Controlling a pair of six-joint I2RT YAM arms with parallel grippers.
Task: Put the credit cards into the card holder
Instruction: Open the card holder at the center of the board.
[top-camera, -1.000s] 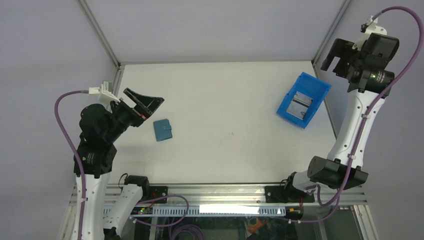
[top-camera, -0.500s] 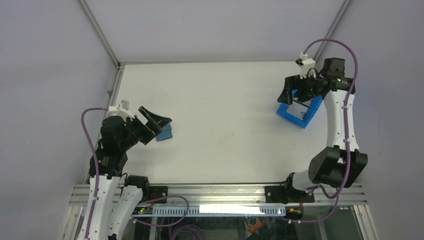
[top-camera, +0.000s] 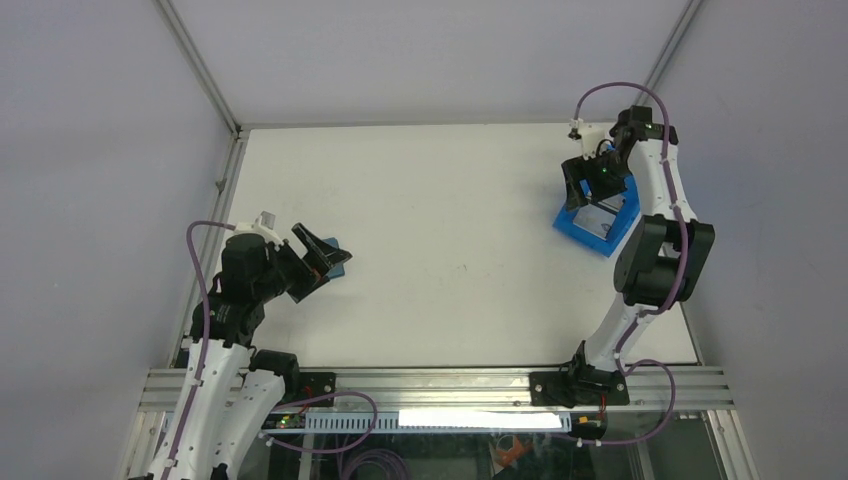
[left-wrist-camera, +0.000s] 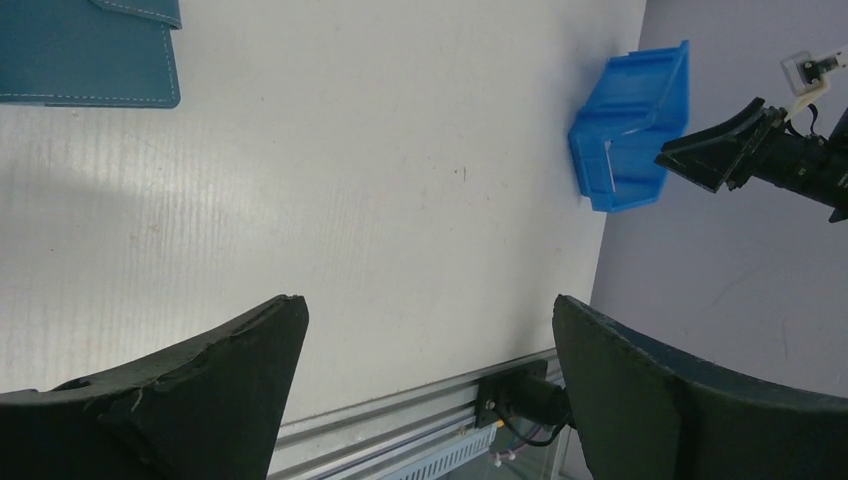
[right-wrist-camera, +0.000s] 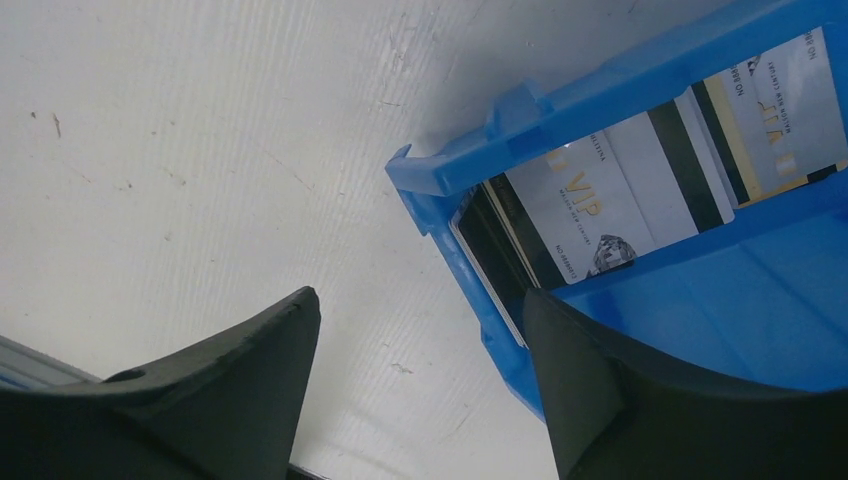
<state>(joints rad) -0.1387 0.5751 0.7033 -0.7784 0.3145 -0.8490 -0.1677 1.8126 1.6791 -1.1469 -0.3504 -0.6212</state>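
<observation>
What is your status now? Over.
Both grippers open: left gripper by card holder, right gripper over blue bin. Bin holds credit cards, none picked. Nothing in the way.

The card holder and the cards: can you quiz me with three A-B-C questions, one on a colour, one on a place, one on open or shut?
1. What colour is the card holder? A red, B teal, C yellow.
2. Where are the credit cards? A under the card holder, B in the blue bin, C inside the card holder.
3. The right gripper is: A open, B shut on a card, C shut on the bin.
Answers: 1 B, it looks teal; 2 B, they lie inside the bin; 3 A, it gapes wide, holding nothing.
</observation>
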